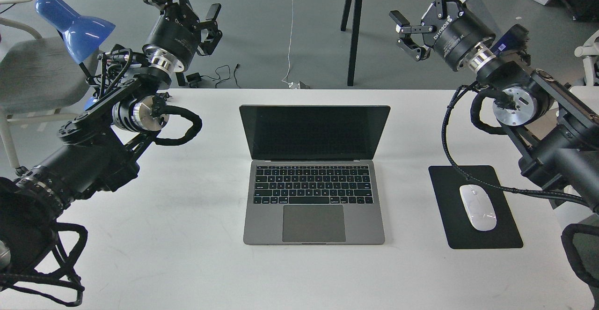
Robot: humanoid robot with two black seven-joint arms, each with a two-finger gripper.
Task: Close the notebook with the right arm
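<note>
The notebook (313, 174) lies open in the middle of the white table (187, 254), its black screen upright and facing me, keys and trackpad showing. My right arm (529, 108) comes in from the right. Its gripper (406, 33) hangs open above and beyond the table's far edge, up and to the right of the screen, touching nothing. My left gripper (213, 24) is raised at the far left near the blue lamp (72, 24), open and empty, well away from the notebook.
A black mouse pad (482, 239) with a white mouse (478, 207) lies right of the notebook, under my right arm's cable. A grey chair stands at far left. Black table legs (352, 29) and cables are on the floor beyond.
</note>
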